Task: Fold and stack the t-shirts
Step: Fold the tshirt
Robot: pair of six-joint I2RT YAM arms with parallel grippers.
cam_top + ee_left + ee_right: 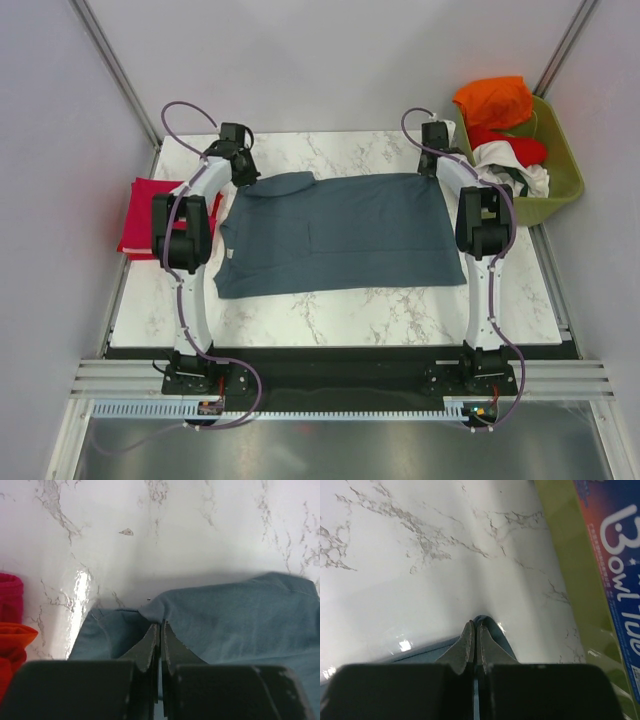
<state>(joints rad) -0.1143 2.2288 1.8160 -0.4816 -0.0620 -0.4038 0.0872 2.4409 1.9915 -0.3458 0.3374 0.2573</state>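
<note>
Blue-grey t-shirt point(340, 235), basket label point(615, 580) reading "Bowl"

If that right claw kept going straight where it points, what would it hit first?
The right gripper would probably meet bare white marble tabletop; the olive-green plastic basket lies off to its right.

blue-grey tee point(340, 235): matt cloth | tbl point(400, 310): glossy marble-look | basket point(568, 170): smooth plastic

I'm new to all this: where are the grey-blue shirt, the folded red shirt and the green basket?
grey-blue shirt point(350, 235), top view, middle of its body.
folded red shirt point(135, 215), top view, its left part.
green basket point(563, 160), top view, right wall.
</note>
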